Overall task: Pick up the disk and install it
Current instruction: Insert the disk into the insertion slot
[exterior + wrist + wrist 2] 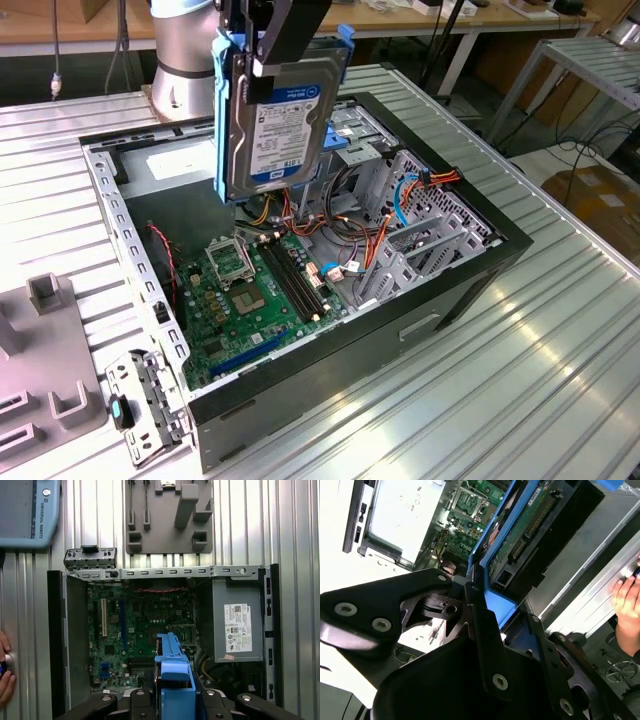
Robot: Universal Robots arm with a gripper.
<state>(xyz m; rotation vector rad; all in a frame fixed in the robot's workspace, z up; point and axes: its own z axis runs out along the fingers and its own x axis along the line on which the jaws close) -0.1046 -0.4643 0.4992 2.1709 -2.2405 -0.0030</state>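
Holds the disk [275, 125] upright in the claw [266, 60], pinched on its blue frame, above the open computer case [400, 322] on the desk [545, 385].

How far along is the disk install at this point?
Pickup looks done: the gripper is shut on the disk, held upright above the open case. Install is left: the disk is not seated in any bay yet.
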